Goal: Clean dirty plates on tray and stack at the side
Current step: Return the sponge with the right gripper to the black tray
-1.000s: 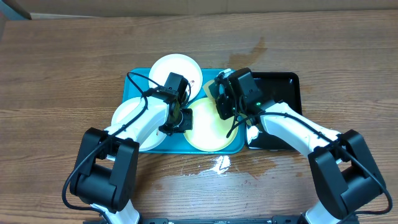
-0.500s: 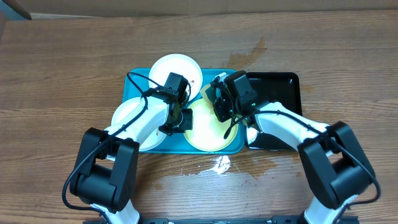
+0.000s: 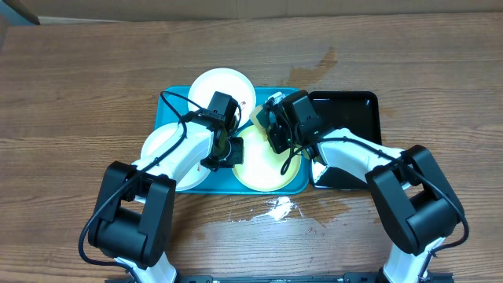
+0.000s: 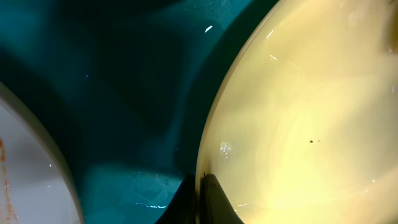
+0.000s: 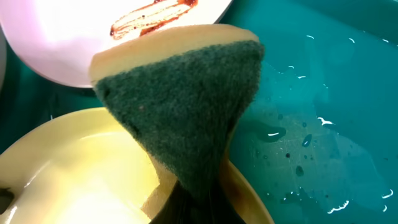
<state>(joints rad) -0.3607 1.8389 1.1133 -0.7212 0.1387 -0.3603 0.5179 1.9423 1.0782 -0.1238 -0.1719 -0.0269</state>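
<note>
Three plates lie on the turquoise tray (image 3: 170, 108): a white one at the back (image 3: 220, 88), a white one at the left (image 3: 161, 145), and the pale lime-rimmed plate (image 3: 263, 161) at the front. My left gripper (image 3: 228, 153) is shut on the lime plate's left rim (image 4: 208, 149). My right gripper (image 3: 271, 130) is shut on a green-and-yellow sponge (image 5: 186, 112), held over the lime plate's far edge (image 5: 74, 162). The back white plate (image 5: 74, 37) carries a brown smear (image 5: 152, 17). The left white plate's edge (image 4: 25, 168) shows a faint orange smear.
A glossy black tray (image 3: 354, 118) lies right of the turquoise tray. Water drops sit on the turquoise tray floor (image 5: 311, 137) and a small puddle on the wooden table (image 3: 277, 207) in front. Brown wall edge at the back.
My right gripper with the sponge has moved slightly left and down over the lime plate's edge. The left arm has not moved.
</note>
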